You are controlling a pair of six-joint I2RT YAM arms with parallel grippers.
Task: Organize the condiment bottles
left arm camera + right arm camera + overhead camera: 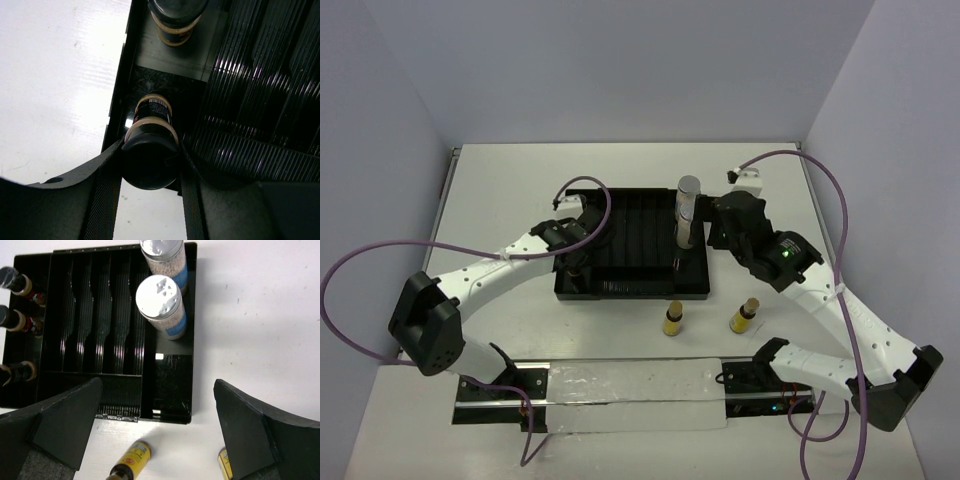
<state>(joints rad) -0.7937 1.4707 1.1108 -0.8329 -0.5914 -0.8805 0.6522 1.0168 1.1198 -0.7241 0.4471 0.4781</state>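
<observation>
My left gripper is shut on the black cap of a dark brown jar, which stands upright in the near left compartment of the black tray. A second dark jar stands just beyond it. The right wrist view shows three dark jars along the tray's left side. My right gripper is open and empty above the tray's near right corner. Two grey-capped, blue-labelled white bottles stand in the right compartment. Two yellow bottles stand on the table in front of the tray.
The tray's middle compartments are ribbed and hold nothing. A metal rail with a clear plastic sheet runs along the near edge between the arm bases. Purple cables loop beside both arms. White walls close in the table.
</observation>
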